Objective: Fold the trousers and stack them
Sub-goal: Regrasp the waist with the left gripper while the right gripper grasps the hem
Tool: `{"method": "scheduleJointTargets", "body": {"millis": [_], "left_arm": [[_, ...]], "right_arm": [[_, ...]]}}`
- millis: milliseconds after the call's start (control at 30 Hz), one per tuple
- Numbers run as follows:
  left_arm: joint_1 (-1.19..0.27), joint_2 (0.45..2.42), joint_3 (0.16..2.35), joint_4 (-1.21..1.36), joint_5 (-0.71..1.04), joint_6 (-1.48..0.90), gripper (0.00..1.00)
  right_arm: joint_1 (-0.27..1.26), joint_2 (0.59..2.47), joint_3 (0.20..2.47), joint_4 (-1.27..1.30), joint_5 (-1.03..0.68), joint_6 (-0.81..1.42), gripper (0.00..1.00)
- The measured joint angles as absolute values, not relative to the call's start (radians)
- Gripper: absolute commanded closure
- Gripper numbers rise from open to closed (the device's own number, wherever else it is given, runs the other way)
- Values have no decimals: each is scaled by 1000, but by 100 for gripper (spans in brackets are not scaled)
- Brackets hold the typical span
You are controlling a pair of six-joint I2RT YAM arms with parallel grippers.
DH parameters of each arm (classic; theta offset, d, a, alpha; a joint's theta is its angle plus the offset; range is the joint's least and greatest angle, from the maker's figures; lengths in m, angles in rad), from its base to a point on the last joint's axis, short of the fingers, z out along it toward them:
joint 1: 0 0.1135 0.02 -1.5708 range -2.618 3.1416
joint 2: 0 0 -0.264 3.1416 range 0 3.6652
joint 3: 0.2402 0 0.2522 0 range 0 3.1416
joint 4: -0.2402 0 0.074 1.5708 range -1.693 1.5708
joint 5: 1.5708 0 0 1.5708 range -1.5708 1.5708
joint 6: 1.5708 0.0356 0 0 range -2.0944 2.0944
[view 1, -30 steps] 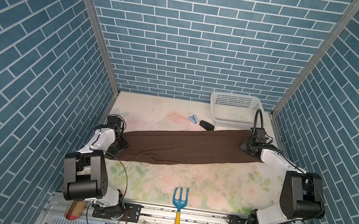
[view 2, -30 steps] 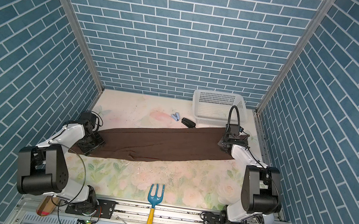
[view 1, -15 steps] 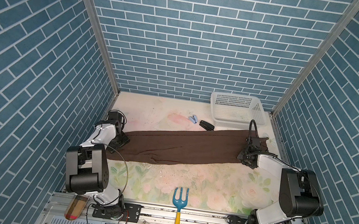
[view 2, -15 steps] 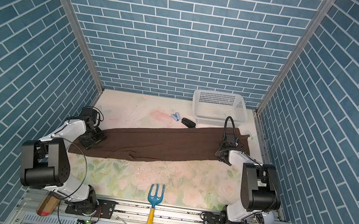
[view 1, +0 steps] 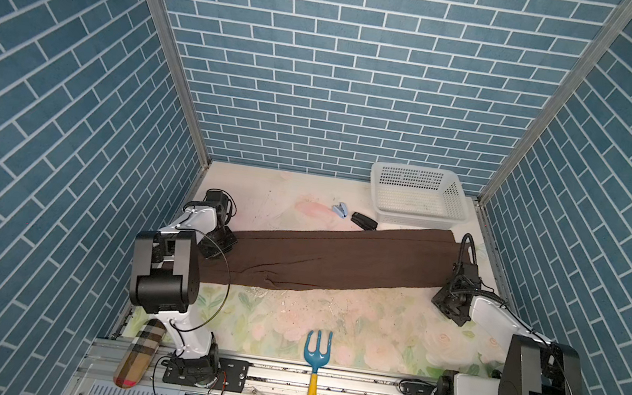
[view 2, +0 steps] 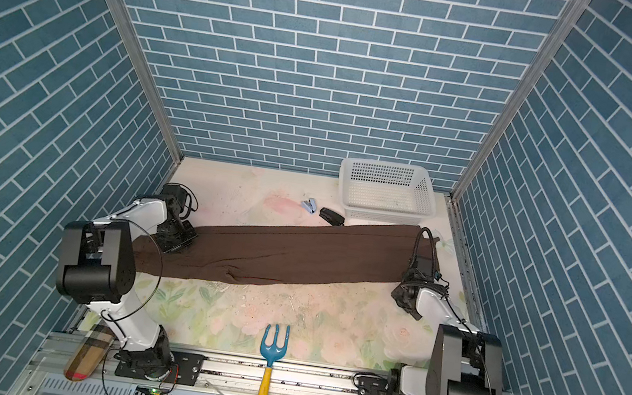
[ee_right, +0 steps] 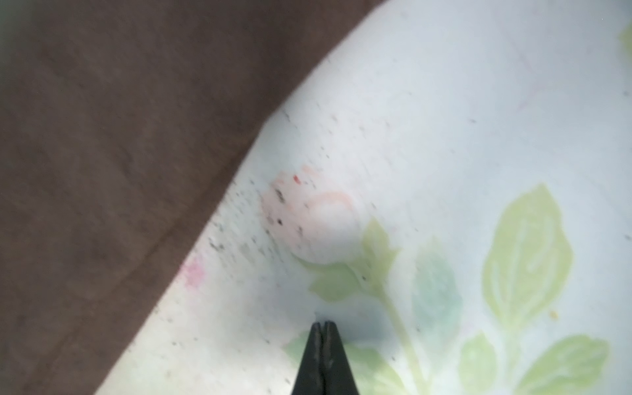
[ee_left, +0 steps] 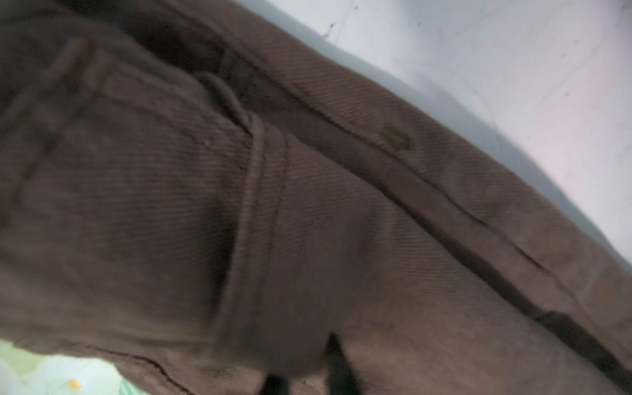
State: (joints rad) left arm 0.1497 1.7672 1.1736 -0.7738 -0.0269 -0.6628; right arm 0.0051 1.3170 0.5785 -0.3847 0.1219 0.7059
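Trousers lie stretched flat for folding. We pinch the waistband in our left gripper to lift it; our right gripper is closed, empty, beside the hem.

Plain dark chocolate-brown across the trousers, with a fine diagonal weave up close in the left wrist view. Cream table cover, washed with pale pink blooms and soft green leaves. White lattice basket. Teal-blue brick walls, white joints. Garden fork: turquoise head, yellow-orange handle. Tan plaid pouch, dark and pale stripes, reddish patch at one end.
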Motion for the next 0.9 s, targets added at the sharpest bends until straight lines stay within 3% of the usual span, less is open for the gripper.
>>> {"method": "scheduleJointTargets", "body": {"millis": [200, 233, 300, 367, 467, 567, 733, 900], "left_arm": [[148, 1873, 1434, -852, -39, -637, 98], [148, 1896, 1486, -863, -41, -633, 89], [148, 1974, 1641, -913, -46, -618, 50], [148, 2067, 1803, -948, -49, -606, 36], [150, 2190, 1996, -996, -40, -596, 34], [152, 2225, 2048, -1032, -28, -590, 34], [152, 2137, 1932, -1034, -13, -581, 32], [152, 2029, 1793, -1042, -30, -545, 27]], "right_arm": [[4, 1311, 581, -423, 122, 701, 100], [4, 1311, 581, -425, 121, 701, 100], [4, 1311, 581, -426, 120, 701, 100], [4, 1311, 581, -427, 118, 701, 100], [4, 1310, 587, -439, 117, 698, 100], [3, 1284, 589, -447, 123, 693, 100], [-3, 1263, 633, -466, 143, 649, 100], [-60, 1348, 760, -471, 120, 592, 91]]}}
